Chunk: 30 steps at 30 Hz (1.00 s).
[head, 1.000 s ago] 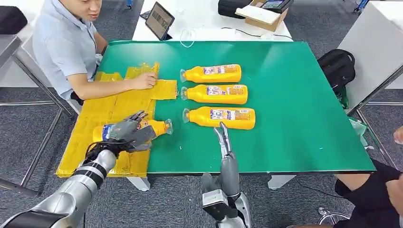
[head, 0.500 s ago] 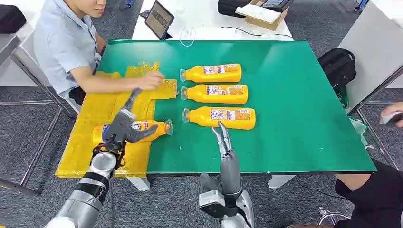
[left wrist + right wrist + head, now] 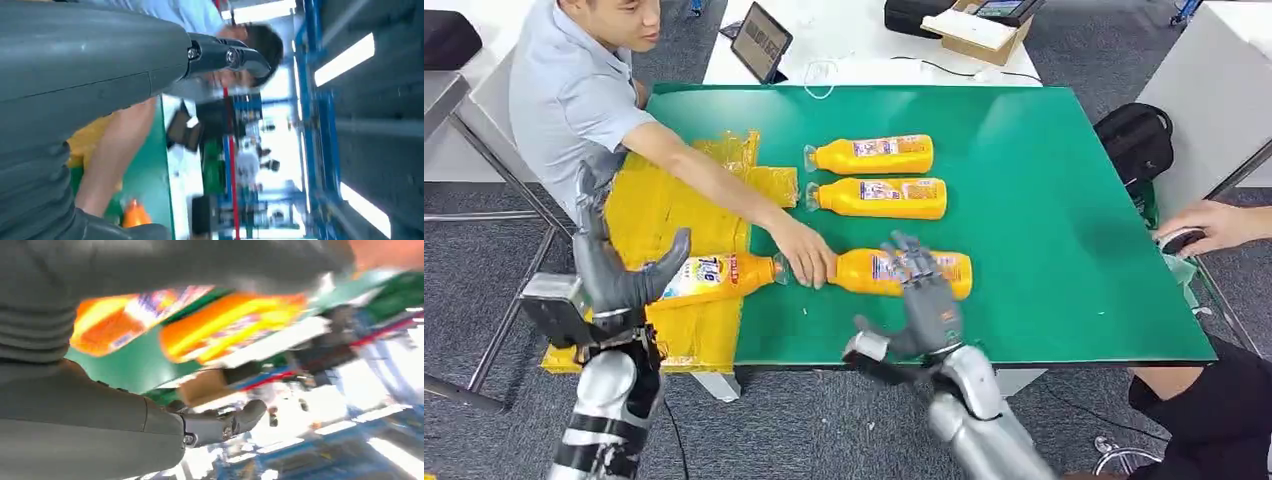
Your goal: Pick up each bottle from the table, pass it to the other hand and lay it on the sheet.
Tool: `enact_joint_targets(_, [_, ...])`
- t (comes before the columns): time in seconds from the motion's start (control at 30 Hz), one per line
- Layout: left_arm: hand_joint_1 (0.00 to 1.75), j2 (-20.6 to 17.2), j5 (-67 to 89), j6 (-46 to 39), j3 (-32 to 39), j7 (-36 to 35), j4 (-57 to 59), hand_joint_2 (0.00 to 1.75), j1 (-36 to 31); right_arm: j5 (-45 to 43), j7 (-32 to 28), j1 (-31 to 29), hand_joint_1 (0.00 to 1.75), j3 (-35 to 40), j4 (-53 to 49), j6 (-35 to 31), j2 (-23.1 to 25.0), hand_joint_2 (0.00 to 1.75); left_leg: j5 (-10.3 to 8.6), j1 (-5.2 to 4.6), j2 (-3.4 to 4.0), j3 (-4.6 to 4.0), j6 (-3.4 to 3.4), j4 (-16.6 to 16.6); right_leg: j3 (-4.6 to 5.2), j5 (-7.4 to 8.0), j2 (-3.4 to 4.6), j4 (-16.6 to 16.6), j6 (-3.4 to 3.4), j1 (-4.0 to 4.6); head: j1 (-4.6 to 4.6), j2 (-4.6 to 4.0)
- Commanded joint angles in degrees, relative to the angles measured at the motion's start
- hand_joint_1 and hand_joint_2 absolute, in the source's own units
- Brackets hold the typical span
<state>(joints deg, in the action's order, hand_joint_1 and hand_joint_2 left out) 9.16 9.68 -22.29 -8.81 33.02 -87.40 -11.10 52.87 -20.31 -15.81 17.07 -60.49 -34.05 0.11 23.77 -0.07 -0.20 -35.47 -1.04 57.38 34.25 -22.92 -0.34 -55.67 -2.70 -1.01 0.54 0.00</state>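
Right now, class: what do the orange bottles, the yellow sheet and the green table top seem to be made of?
Orange bottles: probably glossy plastic, with printed labels and clear caps.
Yellow sheet: looks like thin plastic film or bags; it is crinkled and shiny, so the exact material is uncertain.
Green table top: a smooth, matte green surface, possibly a mat or laminate; the view leaves that open.

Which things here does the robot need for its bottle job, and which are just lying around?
For the job:
- nearest bottle, under the right hand
- two far bottles
- bottle on the sheet
- yellow sheet
- left hand

Just lying about:
- tablet
- cardboard box
- black backpack
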Motion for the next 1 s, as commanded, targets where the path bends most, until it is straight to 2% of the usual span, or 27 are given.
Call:
enact_joint_targets(0.03, [0.0,2.2,2.2,-6.2,-2.9,5.2,-3.5,1.75,4.2,2.8,1.8,-10.2,0.0,-4.2,18.8,1.7,-2.9,1.75,0.22,0.08,0.07,0.37,0.08,0.0,-0.39,-0.17,0.08,0.0,0.15,0.09,0.02,0.0])
enact_joint_targets(0.1, [0.0,2.1,3.2,-8.3,-4.4,6.0,-3.3,1.75,5.6,5.2,1.4,-15.0,0.0,-3.5,25.5,0.4,-3.0,1.75,0.18,0.03,0.16,0.31,0.07,0.0,-0.28,-0.11,0.16,0.0,0.13,0.05,0.05,0.0])
enact_joint_targets(0.27, [0.0,1.6,3.8,-9.1,-5.9,6.4,-0.1,1.75,5.1,8.8,3.5,-20.3,0.0,-1.7,31.3,1.9,-2.1,1.75,0.15,0.03,0.17,0.29,0.07,0.0,-0.25,-0.07,0.17,0.0,0.13,0.06,0.02,0.0])
enact_joint_targets(0.6, [0.0,0.8,4.9,-8.4,-7.4,5.2,1.9,1.75,2.6,8.1,6.8,-22.0,0.0,-1.7,37.7,7.3,0.1,1.75,0.07,0.06,0.02,0.26,0.06,0.0,-0.24,-0.07,0.0,0.0,0.1,0.08,0.02,0.0])
enact_joint_targets(0.83, [0.0,0.2,5.4,-8.2,-8.3,5.1,0.9,1.75,2.4,4.0,3.1,-21.2,0.0,-4.1,37.3,9.7,0.3,1.75,0.05,0.01,0.01,0.13,0.04,0.0,-0.12,-0.06,-0.01,0.0,0.08,0.03,0.02,0.0])
enact_joint_targets(1.0, [0.0,-0.2,5.3,-7.5,-8.3,4.2,0.7,1.75,2.5,5.0,4.6,-20.8,0.0,-3.1,37.4,9.9,0.4,1.75,0.03,0.03,0.01,0.09,0.05,0.0,-0.07,-0.03,0.0,0.0,0.09,0.05,0.05,0.0])
